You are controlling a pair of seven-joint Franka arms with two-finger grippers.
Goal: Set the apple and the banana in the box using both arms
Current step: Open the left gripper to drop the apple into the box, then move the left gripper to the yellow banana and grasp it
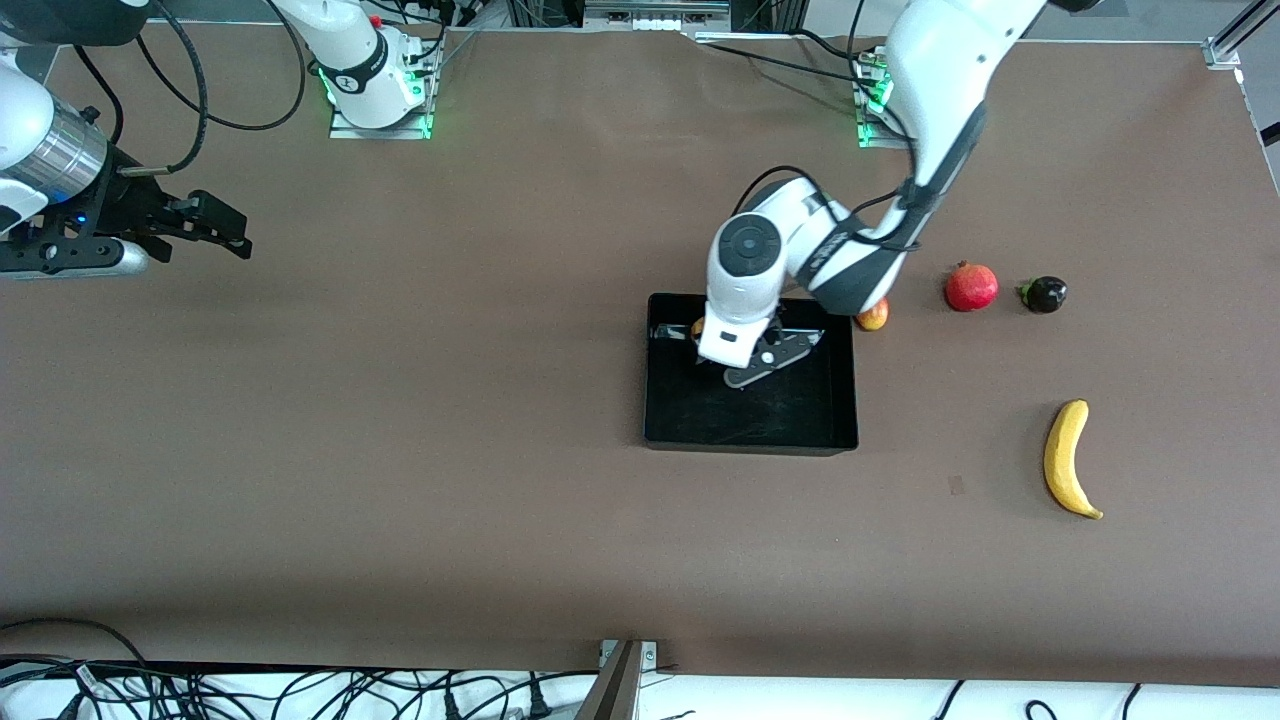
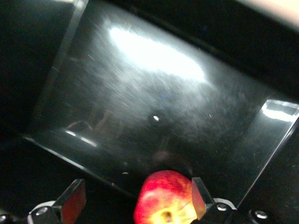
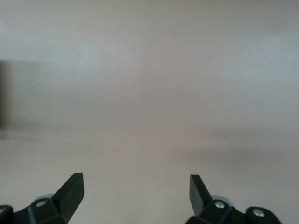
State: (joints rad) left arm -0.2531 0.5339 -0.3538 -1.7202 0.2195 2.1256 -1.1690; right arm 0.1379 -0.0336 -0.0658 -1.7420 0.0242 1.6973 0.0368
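Observation:
The black box lies mid-table. My left gripper reaches down into its part nearest the robots. In the left wrist view its fingers stand wide open. The red and yellow apple sits between them, stem end toward the camera, against one finger and apart from the other. A sliver of the apple shows beside the hand. The banana lies on the table toward the left arm's end, nearer to the front camera than the box. My right gripper waits open and empty above the table's right-arm end.
A red and yellow fruit lies just outside the box wall, partly under the left arm. A round red fruit with a crown and a small dark fruit lie beside it, toward the left arm's end.

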